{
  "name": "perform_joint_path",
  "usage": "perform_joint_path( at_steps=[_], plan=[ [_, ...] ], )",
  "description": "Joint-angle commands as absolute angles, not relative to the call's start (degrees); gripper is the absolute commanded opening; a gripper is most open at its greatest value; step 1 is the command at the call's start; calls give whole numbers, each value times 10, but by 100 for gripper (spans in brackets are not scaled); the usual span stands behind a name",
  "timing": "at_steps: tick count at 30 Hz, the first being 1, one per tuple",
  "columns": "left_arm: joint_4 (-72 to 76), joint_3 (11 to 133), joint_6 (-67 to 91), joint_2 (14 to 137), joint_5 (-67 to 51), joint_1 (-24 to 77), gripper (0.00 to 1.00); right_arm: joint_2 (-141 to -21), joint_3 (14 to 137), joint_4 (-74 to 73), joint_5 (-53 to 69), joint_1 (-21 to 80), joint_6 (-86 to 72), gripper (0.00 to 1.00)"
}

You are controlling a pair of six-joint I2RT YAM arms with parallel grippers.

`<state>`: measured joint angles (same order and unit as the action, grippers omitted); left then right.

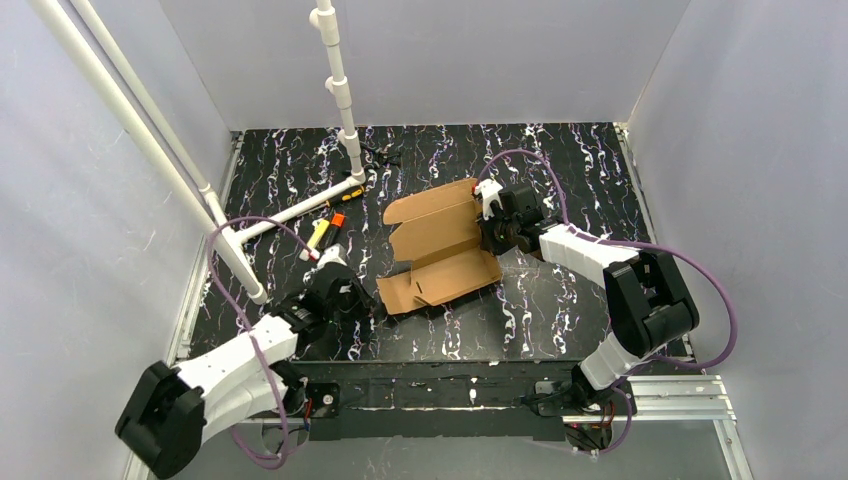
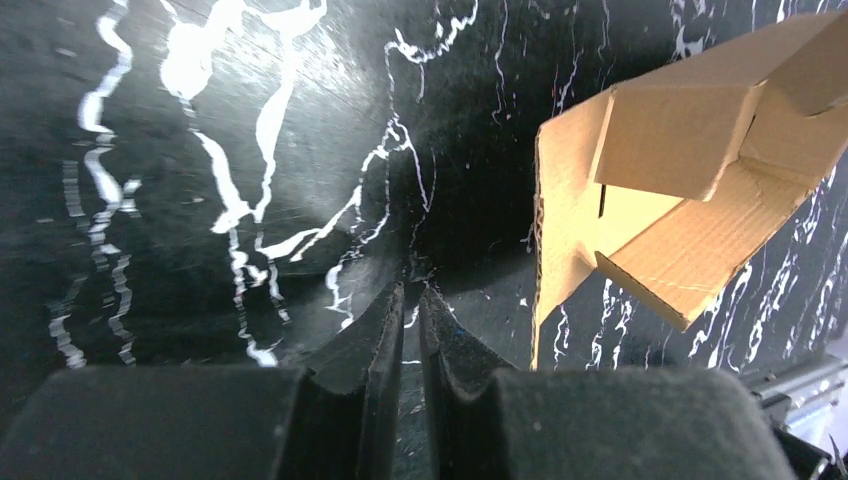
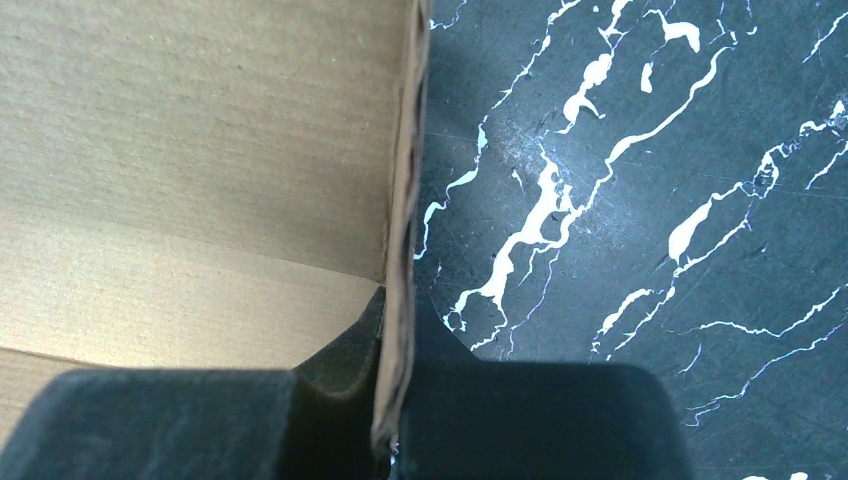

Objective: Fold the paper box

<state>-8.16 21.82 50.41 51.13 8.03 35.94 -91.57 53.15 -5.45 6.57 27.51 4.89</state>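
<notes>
Paper box: the paper box (image 1: 440,238) lies near the counter's centre, brown cardboard, partly folded. Its panels are bent up along the creases and its flaps stand open.
Box edges: long axis runs from about 8 o'clock to 2 o'clock in the overhead view. One slotted panel lies nearest the arms.
Right pincer: the right pincer (image 3: 395,335) is at the box's 3 o'clock side, clamped on a raised cardboard wall whose cut edge runs up between the fingers.
Left pincer: the left pincer (image 2: 412,300) is at the box's 8 o'clock corner, near it but apart. It is narrow, fingers almost together, with nothing between them, low over bare counter.
Counter: the counter (image 1: 560,170) is black with white and purplish marble veins, and slightly glossy.
Marker: a marker (image 1: 336,221) lies at the box's 10 o'clock, well apart.
Pipe frame: a white pipe frame (image 1: 340,90) rises from 11 o'clock.
Walls: plain pale walls (image 1: 450,60) close in the left, far and right sides.
</notes>
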Motion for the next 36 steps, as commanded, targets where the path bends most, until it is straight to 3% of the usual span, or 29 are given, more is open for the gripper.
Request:
perform_joint_path(
  at_steps=[1, 12, 26, 36],
  plan=[
    [59, 200, 524, 585, -15, 356, 10, -932, 540, -62, 61, 277, 57, 1],
    [151, 255, 498, 713, -84, 356, 15, -933, 540, -63, 65, 277, 57, 1],
    [182, 284, 482, 745, -148, 356, 15, -937, 540, -62, 65, 277, 58, 1],
    [189, 308, 482, 758, -164, 356, 27, -940, 540, -64, 66, 277, 59, 1]
  ],
)
